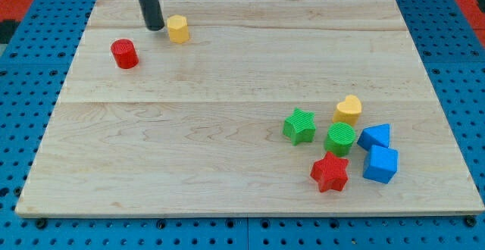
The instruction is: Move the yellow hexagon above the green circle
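my tip [155, 27] just left of the yellow hexagon [178, 29] near the surface [189, 129] top, no gripper on this rig, green circle [340, 139] way off lower right among the other blocks

Wooden board [227, 129] lying on blue pegboard [30, 68], carrying eight blocks. Yellow hexagon [177, 29] and red cylinder [123, 54] sitting near view's top-left, apart. Clustering at view's lower right: green star [299, 126], yellow heart [348, 110], green circle [340, 139], red star [330, 173], blue triangle [375, 136], blue cube [380, 164].
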Motion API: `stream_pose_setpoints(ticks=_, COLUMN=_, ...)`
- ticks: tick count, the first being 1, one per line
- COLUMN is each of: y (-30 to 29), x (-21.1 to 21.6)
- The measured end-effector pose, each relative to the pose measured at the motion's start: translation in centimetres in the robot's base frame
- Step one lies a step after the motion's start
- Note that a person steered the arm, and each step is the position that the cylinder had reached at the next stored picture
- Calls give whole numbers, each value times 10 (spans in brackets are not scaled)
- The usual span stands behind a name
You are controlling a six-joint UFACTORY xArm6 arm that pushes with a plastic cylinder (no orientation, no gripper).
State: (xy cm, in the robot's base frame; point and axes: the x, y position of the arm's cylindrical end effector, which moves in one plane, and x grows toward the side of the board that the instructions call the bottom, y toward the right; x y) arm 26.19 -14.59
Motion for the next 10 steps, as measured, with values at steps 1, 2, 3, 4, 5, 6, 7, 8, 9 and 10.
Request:
stream_pose_setpoints(ticks=1, y=78, x=51)
stream_pose_setpoints(ticks=2, y=157, x=124)
stream_pose_setpoints(ticks=3, y=148, x=99)
stream_pose_setpoints(ticks=4, y=154, x=71)
stream_pose_setpoints(ticks=5, y=227, x=90)
stream_pose_setpoints(ticks=6, y=234, x=136)
stream_pose_setpoints(ticks=7, y=238, x=161)
stream_pose_setpoints(ticks=8, y=244, x=119)
stream_pose_setpoints(ticks=9, y=292, x=143)
stream_pose_setpoints(ticks=10, y=301, x=180)
